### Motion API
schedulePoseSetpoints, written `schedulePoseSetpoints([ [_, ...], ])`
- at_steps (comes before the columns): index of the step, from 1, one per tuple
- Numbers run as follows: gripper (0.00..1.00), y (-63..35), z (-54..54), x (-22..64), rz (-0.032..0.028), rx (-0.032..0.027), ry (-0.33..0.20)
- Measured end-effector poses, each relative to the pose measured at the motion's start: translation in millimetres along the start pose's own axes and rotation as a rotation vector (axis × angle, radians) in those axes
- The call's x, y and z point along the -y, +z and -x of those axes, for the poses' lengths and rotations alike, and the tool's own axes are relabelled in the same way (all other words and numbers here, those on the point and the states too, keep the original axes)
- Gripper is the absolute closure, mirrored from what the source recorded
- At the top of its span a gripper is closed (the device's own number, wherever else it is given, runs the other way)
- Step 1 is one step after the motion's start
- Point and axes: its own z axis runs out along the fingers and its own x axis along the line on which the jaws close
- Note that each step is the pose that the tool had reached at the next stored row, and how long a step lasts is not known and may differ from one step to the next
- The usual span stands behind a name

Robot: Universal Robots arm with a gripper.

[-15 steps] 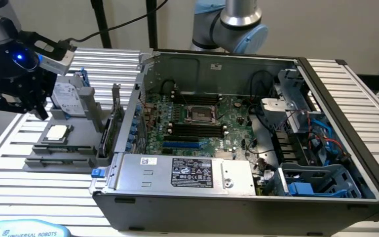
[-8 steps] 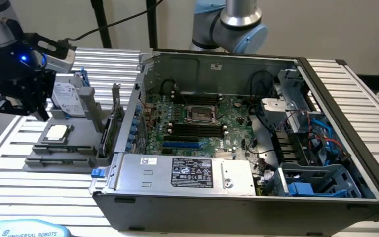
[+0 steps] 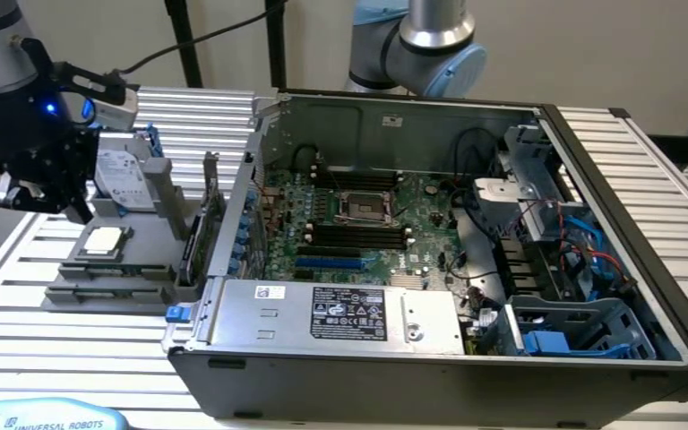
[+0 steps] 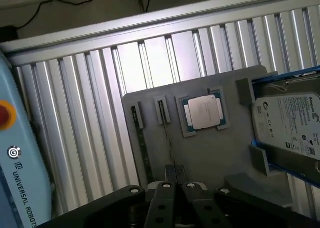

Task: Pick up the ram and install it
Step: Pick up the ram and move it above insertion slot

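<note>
Though the gripper point(image 4: 175, 171) hangs over the grey holder plate point(image 4: 210, 158), its fingers point(image 4: 166, 190) stand together with nothing between them. Just beside the fingertips, the ram point(image 4: 143, 148) sits on its long edge in a narrow slot of that plate, seen end-on as a thin green strip. A second thin slot lies between it and the processor chip point(image 4: 204, 112), and the hard drive point(image 4: 287, 123) lies past the chip.

I judge the ram light and stiff but fragile. It is a bare board that would not bear twisting or a hard squeeze on its chips, and its thin edge could slip. The best hold looks to be across its two flat faces near the middle of its length, leaving the contact edge free.

The wrist view gives the ram's line and how close the fingertips are to it. The exterior view gives the wider scene. The open computer case point(image 3: 607, 170) stands on the exterior view's right, with the black memory slots point(image 3: 356, 235) on its motherboard. These are well apart from the gripper, which hangs at the exterior view's left above the holder.
</note>
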Motion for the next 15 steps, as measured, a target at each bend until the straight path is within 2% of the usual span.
schedulePoseSetpoints([
  [4, 0.89, 3.1, -1.9, 0.5, -0.0077, 0.0007, -0.031],
  [11, 0.89, 11.5, -6.6, 2.4, -0.0094, -0.0001, -0.068],
  [15, 0.89, 14.3, -6.6, 3.0, -0.0139, -0.0005, -0.105],
])
